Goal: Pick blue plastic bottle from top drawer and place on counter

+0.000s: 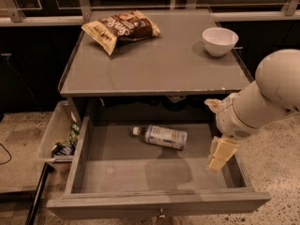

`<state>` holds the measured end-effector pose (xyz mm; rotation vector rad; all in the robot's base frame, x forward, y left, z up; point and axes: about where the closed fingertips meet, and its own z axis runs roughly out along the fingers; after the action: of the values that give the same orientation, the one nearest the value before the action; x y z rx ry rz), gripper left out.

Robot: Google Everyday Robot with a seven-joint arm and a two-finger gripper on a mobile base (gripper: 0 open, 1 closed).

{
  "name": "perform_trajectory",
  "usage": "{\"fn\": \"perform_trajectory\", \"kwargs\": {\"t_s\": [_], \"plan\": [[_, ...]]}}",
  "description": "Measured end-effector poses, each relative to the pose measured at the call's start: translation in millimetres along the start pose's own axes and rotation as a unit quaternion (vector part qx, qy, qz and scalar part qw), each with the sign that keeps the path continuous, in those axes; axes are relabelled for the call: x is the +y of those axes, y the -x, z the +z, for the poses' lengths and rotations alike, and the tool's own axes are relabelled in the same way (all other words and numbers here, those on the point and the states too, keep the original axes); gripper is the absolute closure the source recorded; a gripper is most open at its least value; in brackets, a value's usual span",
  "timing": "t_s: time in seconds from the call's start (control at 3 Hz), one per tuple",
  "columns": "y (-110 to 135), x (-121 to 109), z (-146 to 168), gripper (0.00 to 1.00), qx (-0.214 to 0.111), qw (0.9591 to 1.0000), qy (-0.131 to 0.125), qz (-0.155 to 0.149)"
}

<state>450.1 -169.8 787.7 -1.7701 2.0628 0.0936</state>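
The blue plastic bottle (161, 136) lies on its side in the open top drawer (154, 203), cap to the left, near the drawer's back middle. The grey counter (154, 67) is above it. My gripper (220, 155) hangs over the right side of the drawer, to the right of the bottle and apart from it, holding nothing. Its cream fingers (224, 150) point down into the drawer. The white arm reaches in from the right.
A brown chip bag (121, 28) lies at the counter's back left. A white bowl (220, 41) stands at its back right. A translucent plastic bin (55, 132) of clutter sits on the floor left of the cabinet. A dark cable lies at the far left.
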Motion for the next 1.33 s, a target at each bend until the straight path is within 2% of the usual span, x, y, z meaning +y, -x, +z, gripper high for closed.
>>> {"fn": "perform_trajectory", "kwargs": {"t_s": [0.67,1.0,1.33], "plan": [[4.9,-24.4,75.3,0.0,-0.048,0.9987,0.004,-0.016],[11.3,-36.0,106.6,0.0,-0.076,0.9968,0.008,-0.023],[16.1,-39.5,142.6,0.0,-0.093,0.9951,0.026,-0.021]]}}
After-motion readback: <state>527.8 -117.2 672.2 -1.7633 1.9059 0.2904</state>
